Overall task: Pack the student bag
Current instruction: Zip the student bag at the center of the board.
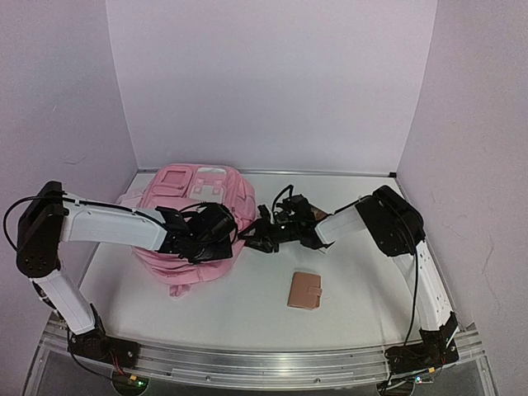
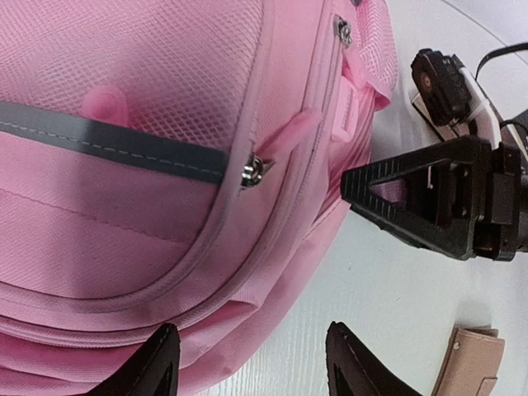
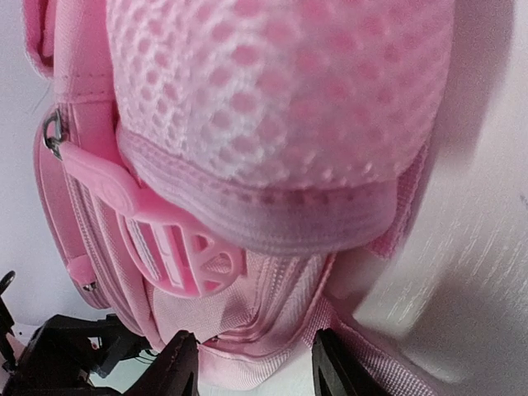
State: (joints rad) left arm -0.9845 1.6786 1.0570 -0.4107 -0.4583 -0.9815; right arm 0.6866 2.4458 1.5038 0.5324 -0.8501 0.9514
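**At the far left of the worktop, a pink bag between two parted grippers**

Left of centre on the white worktop (image 1: 247, 326), toward its far edge, the student bag (image 1: 177, 188) lies flat with its front pockets facing up. A grey stripe (image 2: 107, 140) crosses the front panel. A metal zip pull (image 2: 251, 170) sits where the stripe meets a curved pocket seam. On the bag's right side a bulging mesh pocket (image 3: 272, 91) stands out, with a round pink rubber tag (image 3: 186, 257) hanging from a zip just below it.

The left gripper (image 2: 252, 365) hovers over the bag's near right edge. Its jaws stand apart and hold nothing. One finger is above the pink fabric, the other above bare worktop.

The right gripper (image 3: 252, 367) is at the bag's right side, low against the fabric under the mesh pocket. Its jaws are parted too, with a pink seam lying in the gap; whether the fingers touch that seam cannot be told. From the left wrist view, one of its black triangular fingers shows just beside the bag.

A small tan wallet (image 1: 304, 289) lies to the right of the bag and nearer, apart from it and from both grippers.
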